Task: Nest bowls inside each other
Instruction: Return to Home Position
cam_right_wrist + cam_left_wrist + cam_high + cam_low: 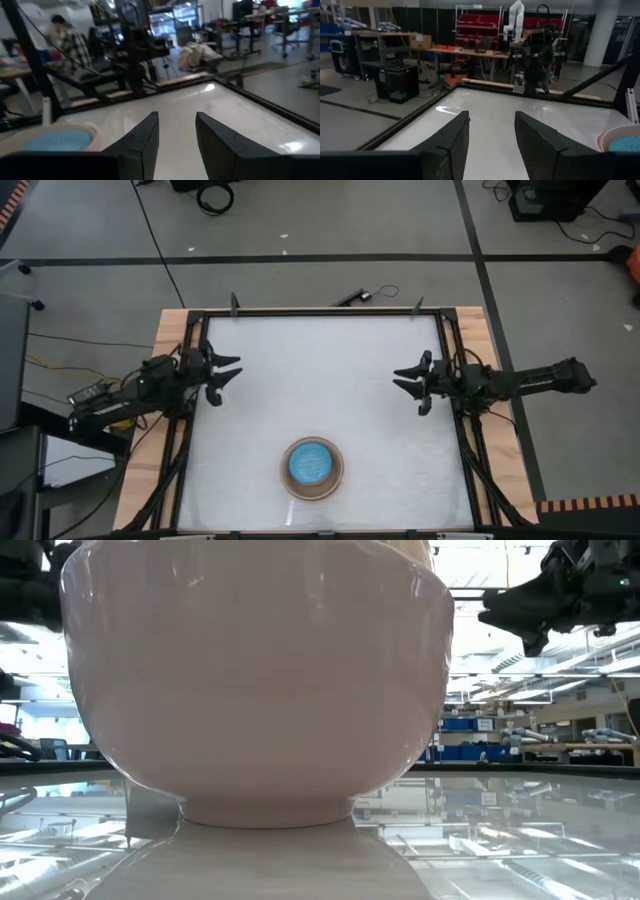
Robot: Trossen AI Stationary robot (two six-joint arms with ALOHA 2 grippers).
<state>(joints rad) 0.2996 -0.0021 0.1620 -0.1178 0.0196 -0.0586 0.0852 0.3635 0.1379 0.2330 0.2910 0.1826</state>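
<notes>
Stack of nested bowls point(313, 467) near the front edge of the table point(330, 360), blue bowl point(311, 464) innermost, left gripper point(233, 369) over the left side, fingers apart, right gripper point(400, 378) opposite, fingers apart

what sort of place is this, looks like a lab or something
Probably a robotics lab or workshop: red parts bins on racks, a white robot arm beyond the table, and cluttered workbenches.

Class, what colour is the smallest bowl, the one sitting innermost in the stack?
The smallest bowl is bright blue, seen best in the high view.
</notes>
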